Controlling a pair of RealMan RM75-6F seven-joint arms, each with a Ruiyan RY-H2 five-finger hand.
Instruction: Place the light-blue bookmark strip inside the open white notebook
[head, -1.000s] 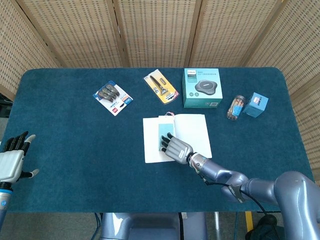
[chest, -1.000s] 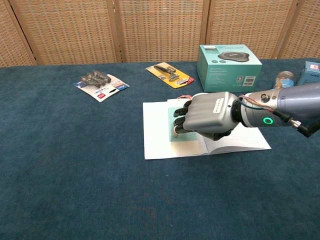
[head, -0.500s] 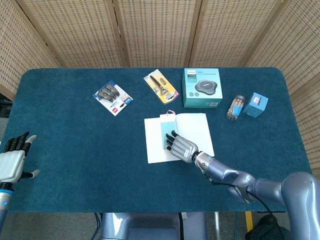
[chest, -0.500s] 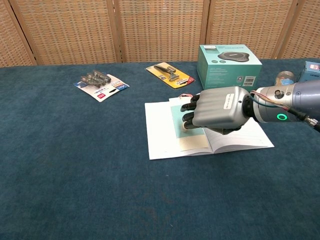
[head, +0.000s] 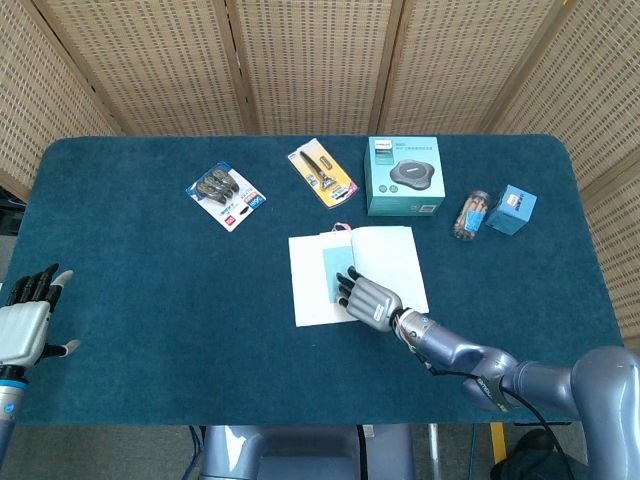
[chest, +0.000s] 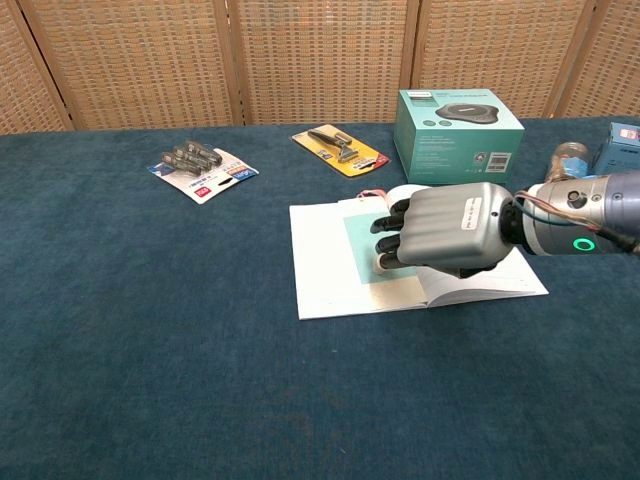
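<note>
Right robot hand (chest: 450, 240) has drawn back rightward, fingertips resting on bookmark (head: 331, 272), pinning it flat inside notebook (head: 307, 290); left robot hand (head: 24, 322) idle, released.

So over the last second the right hand (chest: 445, 240) slid back toward the robot's right across the open white notebook (chest: 322, 270). At the start it covered most of the light-blue bookmark strip (chest: 362, 250); now a lot more of the strip shows on the left page, with only the fingertips (chest: 385, 262) at its right edge. The notebook itself also got nudged a bit to the right on the bench early on.
</note>
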